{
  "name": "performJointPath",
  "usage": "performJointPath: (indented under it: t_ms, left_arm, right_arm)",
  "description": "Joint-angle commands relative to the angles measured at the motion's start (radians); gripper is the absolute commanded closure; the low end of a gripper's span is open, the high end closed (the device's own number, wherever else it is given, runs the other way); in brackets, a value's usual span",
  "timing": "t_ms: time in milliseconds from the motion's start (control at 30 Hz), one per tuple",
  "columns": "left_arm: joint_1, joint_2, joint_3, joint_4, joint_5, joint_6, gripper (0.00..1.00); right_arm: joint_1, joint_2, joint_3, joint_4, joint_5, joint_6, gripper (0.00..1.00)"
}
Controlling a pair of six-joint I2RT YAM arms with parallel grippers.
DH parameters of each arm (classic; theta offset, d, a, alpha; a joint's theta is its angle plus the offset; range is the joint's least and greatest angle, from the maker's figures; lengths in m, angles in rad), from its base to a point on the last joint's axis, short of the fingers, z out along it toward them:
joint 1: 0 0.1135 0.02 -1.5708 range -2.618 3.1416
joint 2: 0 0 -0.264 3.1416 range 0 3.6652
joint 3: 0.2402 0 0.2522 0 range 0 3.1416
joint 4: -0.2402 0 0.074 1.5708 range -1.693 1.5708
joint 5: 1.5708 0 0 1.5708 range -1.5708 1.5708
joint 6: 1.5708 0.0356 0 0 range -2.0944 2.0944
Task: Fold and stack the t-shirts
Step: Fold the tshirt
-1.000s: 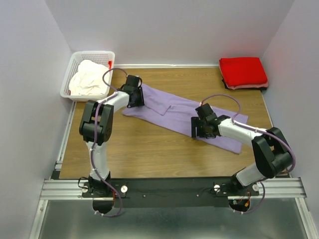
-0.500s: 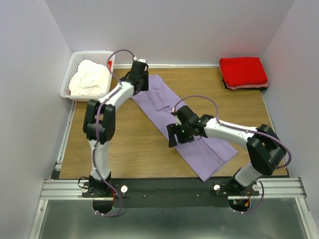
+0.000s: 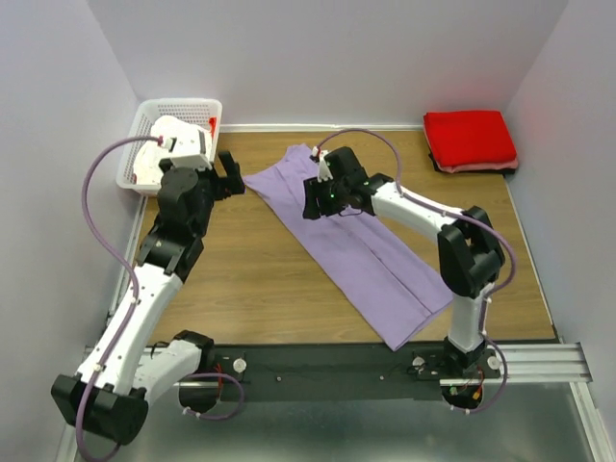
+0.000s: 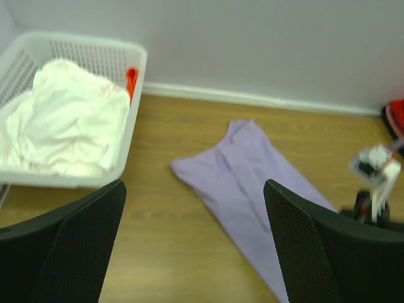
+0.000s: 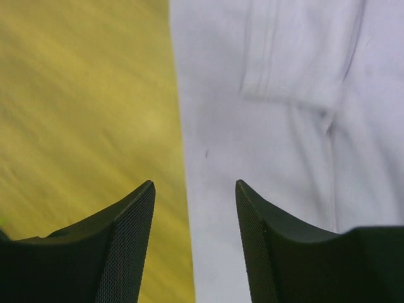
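Observation:
The lavender t-shirt (image 3: 356, 241) lies flat in a long diagonal strip across the table. My left gripper (image 3: 231, 176) hovers open to its left, near the basket, holding nothing; the left wrist view shows the shirt (image 4: 252, 170) ahead of its wide-apart fingers (image 4: 76, 246). My right gripper (image 3: 310, 200) is low over the shirt's far end, open. In the right wrist view the cloth's left edge (image 5: 189, 208) runs between its empty fingers. The red t-shirt (image 3: 470, 138) sits folded at the far right corner. The cream-white t-shirt (image 4: 57, 120) lies crumpled in the basket.
The white lattice basket (image 3: 183, 102) stands at the far left corner, with an orange tag (image 4: 131, 79) on its rim. White walls close the table on three sides. A pale layer shows under the red shirt. A metal rail runs along the near edge.
The left gripper opened, let go of the lavender shirt's far end and drew back to the left. The right gripper moved up the shirt to its far end and narrowed somewhat. The shirt swung into a steeper diagonal.

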Motion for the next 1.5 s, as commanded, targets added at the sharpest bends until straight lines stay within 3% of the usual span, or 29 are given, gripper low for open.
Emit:
performJointPath:
  t_ms: [0,300,467,667,867,1000,1167,1367,1467]
  left_arm:
    - [0.001,-0.135,-0.146,-0.079,-0.008,-0.057,0.02]
    - [0.001,-0.451,-0.359,-0.044,0.003,-0.181,0.02]
    - [0.001,-0.481,-0.356,-0.085,0.02,-0.201,0.02]
    - [0.001,-0.447,-0.322,-0.171,-0.055,-0.253,0.01]
    - [0.001,-0.433,-0.325,-0.122,0.069,-0.206,0.02]
    - [0.001,-0.452,-0.379,-0.047,0.199,-0.181,0.02]
    - [0.001,-0.418,-0.381,-0.018,0.235,-0.183,0.02]
    - [0.001,-0.367,-0.356,0.007,0.215,-0.125,0.02]
    - [0.001,-0.332,-0.338,0.005,0.222,-0.105,0.02]
  right_arm:
    - [-0.023,0.115,0.127,0.078,-0.063,-0.005,0.41]
    - [-0.068,0.373,0.32,0.164,-0.117,0.045,0.45]
    - [-0.116,0.494,0.396,0.203,-0.155,0.096,0.45]
    - [-0.215,0.571,0.444,0.239,-0.126,0.163,0.45]
    - [-0.311,0.626,0.521,0.264,-0.063,0.19,0.44]
    - [-0.356,0.585,0.548,0.266,-0.025,0.137,0.41]
    - [-0.367,0.412,0.481,0.263,0.026,0.039,0.37]
    - [-0.345,0.111,0.121,0.235,0.041,0.027,0.37]
    - [-0.305,-0.045,-0.073,0.143,0.079,0.033,0.41]
